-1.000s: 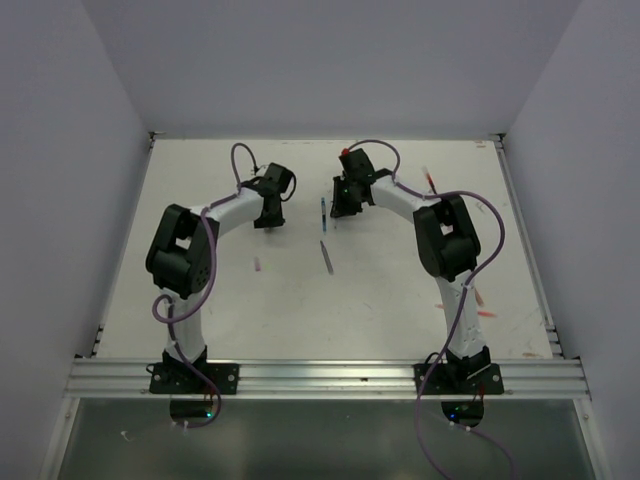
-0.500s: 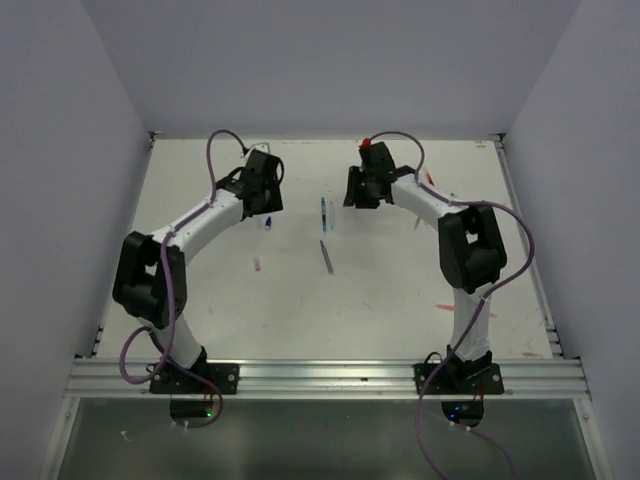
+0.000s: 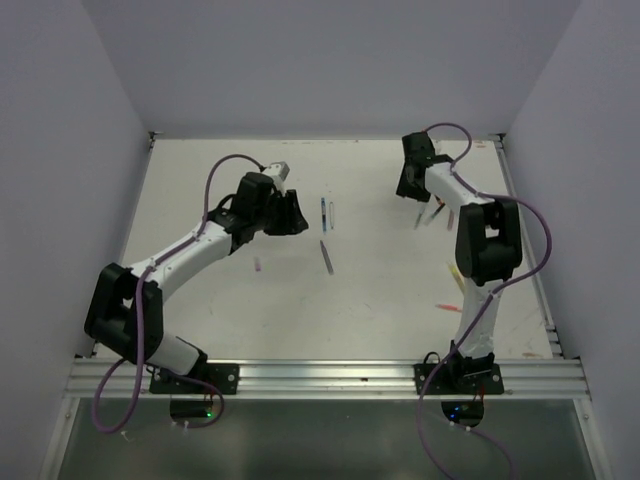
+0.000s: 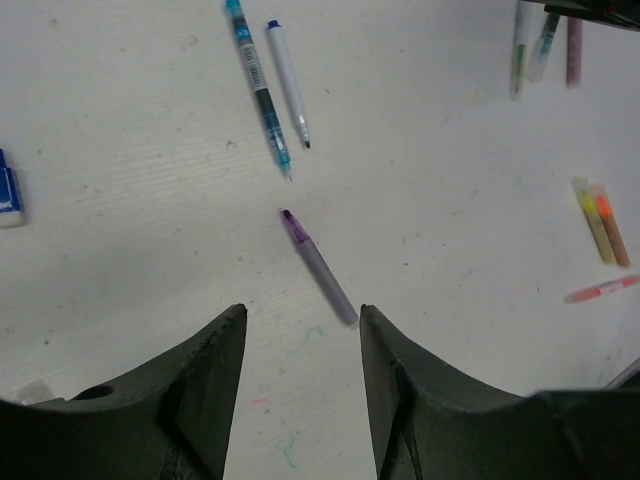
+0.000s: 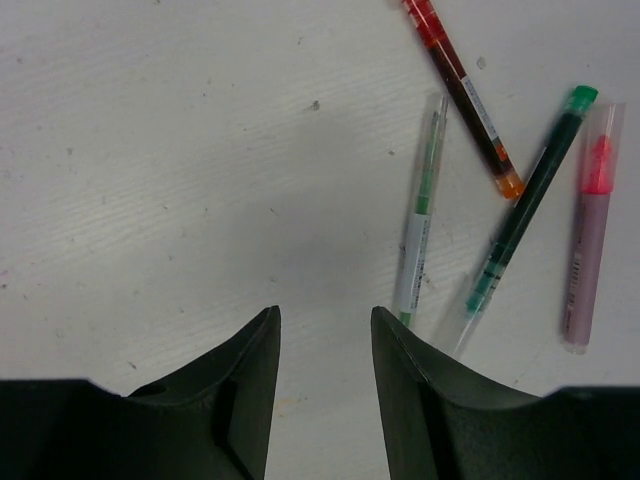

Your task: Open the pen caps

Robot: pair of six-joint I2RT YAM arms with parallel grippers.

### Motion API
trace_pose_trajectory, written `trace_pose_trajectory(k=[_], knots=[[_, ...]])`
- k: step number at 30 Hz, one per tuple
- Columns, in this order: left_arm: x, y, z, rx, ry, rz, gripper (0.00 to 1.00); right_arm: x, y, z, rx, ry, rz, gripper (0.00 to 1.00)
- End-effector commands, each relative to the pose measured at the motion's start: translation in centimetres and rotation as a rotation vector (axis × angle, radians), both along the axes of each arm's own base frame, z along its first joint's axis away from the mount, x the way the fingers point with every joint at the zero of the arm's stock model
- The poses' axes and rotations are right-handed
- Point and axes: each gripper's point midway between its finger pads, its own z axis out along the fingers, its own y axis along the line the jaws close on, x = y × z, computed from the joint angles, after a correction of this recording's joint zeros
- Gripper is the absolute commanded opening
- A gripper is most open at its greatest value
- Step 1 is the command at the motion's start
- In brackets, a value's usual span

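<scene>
Overhead view, two downward wrist close-ups

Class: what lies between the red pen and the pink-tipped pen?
In the right wrist view, a slanted dark green pen lies between the red pen and the pink-tipped pen.

Left end effector (image 4: 300, 314) fingers spread; purple-grey pen (image 4: 318, 265) lies diagonal in the lane ahead, near end just beside one fingertip, with teal pen (image 4: 258, 85) and white pen (image 4: 288, 83) side by side beyond it and a blue-and-white eraser at the view's left edge. Right end effector (image 5: 324, 315) has bare bench straight ahead and to the view's left, four pens (image 5: 525, 210) clustered on the other side, green-white pen (image 5: 418, 230) nearest. Top view: walls (image 3: 60, 150) box the bench on left, back and right; wide bare strip between the arm bases.
</scene>
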Motion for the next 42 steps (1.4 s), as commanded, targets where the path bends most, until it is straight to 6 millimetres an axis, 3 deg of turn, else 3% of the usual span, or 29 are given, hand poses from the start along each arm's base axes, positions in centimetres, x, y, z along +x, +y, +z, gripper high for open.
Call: trace_pose_trajectory(k=[1,17,27,30,31,36,39,40,42], knots=[[-0.7,-1.4,2.5,-0.066,-0.092,-0.094,0.53,0.8,-1.5,0.7,-0.086,-0.005,-0.034,0.46],[-1.9,-0.7,-0.1,-0.048,-0.042,-0.094,0.53,0.3,-4.5,-2.3,-0.139,0.064,-0.085,0.46],[-2.2,-0.7,0.5,-0.050,-0.050,-0.096,0.54,0.0,-4.0,-5.1,-0.044,0.096,-0.078,0.43],[-2.3,-0.5,0.6,-0.045,-0.049,-0.092,0.54,-0.2,-3.8,-5.9,-0.021,0.104,-0.076,0.35],[-2.3,-0.4,0.6,-0.043,-0.050,-0.090,0.54,-0.2,-3.4,-6.1,-0.002,0.105,-0.066,0.32],[-2.4,-0.4,0.7,-0.045,-0.054,-0.088,0.54,-0.3,-2.0,-6.7,0.070,0.105,-0.034,0.01],[-2.5,-0.5,0.7,-0.058,-0.055,-0.093,0.54,-0.9,0.8,-6.3,0.174,0.085,0.013,0.00],[-2.4,-0.9,0.9,-0.074,-0.065,-0.102,0.54,-0.9,1.7,-4.7,0.201,0.052,0.032,0.00],[-2.6,-1.3,0.8,-0.099,-0.060,-0.115,0.52,-1.7,4.6,-3.6,0.285,0.023,0.084,0.00]])
